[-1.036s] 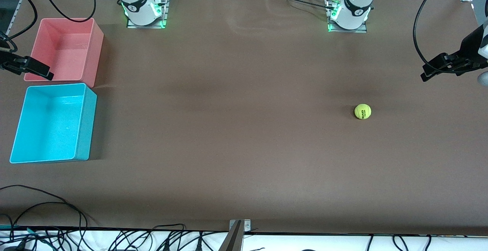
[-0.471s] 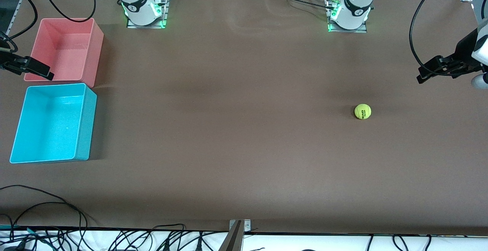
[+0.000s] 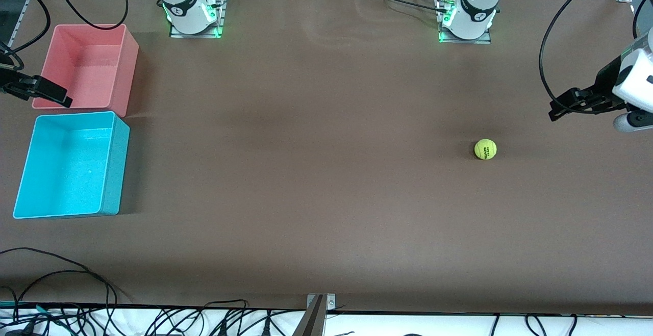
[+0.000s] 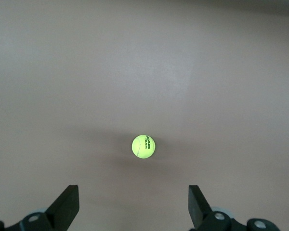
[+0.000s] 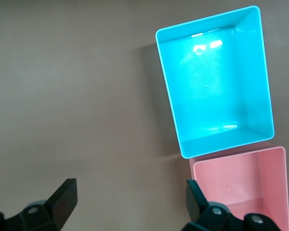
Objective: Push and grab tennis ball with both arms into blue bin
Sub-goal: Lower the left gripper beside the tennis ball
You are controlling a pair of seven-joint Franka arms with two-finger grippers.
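The tennis ball is yellow-green with black lettering and lies on the brown table toward the left arm's end; it also shows in the left wrist view. My left gripper hangs open and empty in the air near that end's edge, apart from the ball, its jaws wide. The blue bin stands empty at the right arm's end and shows in the right wrist view. My right gripper is open and empty, over the pink bin's edge.
A pink bin of like size stands beside the blue bin, farther from the front camera; it also shows in the right wrist view. Black cables lie along the table's front edge. The arm bases stand at the back.
My left gripper has moved a little lower in the front view and toward the ball. The ball, the bins and the right arm have not moved.
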